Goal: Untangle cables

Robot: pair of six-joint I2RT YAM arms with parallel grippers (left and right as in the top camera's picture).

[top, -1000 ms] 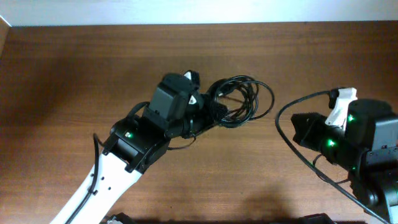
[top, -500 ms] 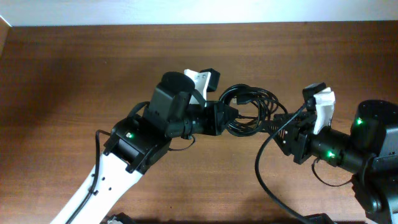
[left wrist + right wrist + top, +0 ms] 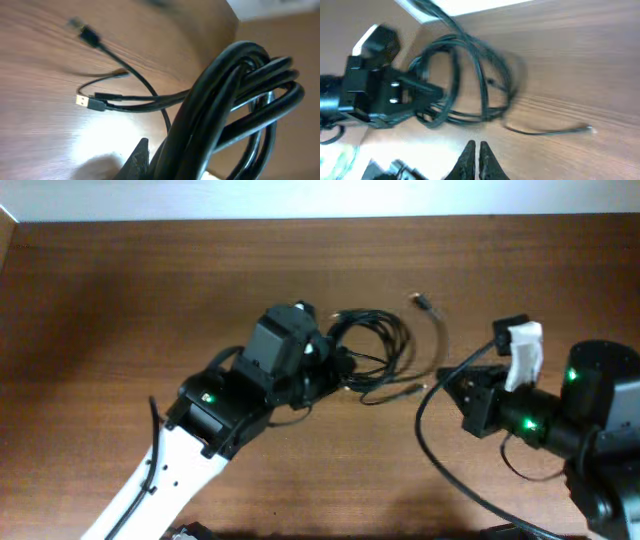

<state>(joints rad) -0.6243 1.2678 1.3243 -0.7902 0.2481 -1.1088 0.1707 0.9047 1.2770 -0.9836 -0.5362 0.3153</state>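
Note:
The cables (image 3: pixel 378 345) are thin black cords in a loose coil at the middle of the brown table. One loose end (image 3: pixel 422 301) trails out to the upper right and another (image 3: pixel 412 389) hangs to the lower right. My left gripper (image 3: pixel 335 368) is shut on the coil's left side. In the left wrist view the bundle (image 3: pixel 225 100) runs thick past my finger (image 3: pixel 140 160), with a USB plug (image 3: pixel 85 102) hanging above the wood. My right gripper (image 3: pixel 447 377) is shut and empty, just right of the coil. In the right wrist view its fingertips (image 3: pixel 475 150) are short of the coil (image 3: pixel 465 75).
The right arm's own thicker black cable (image 3: pixel 425 445) loops over the table in front of its body. The table's far edge meets a white wall (image 3: pixel 300 195). The left arm (image 3: pixel 190 440) reaches in from the bottom left.
My right gripper has moved slightly left. The coil has loosened and two ends now hang spread to the right. My left gripper has shifted slightly back with the coil.

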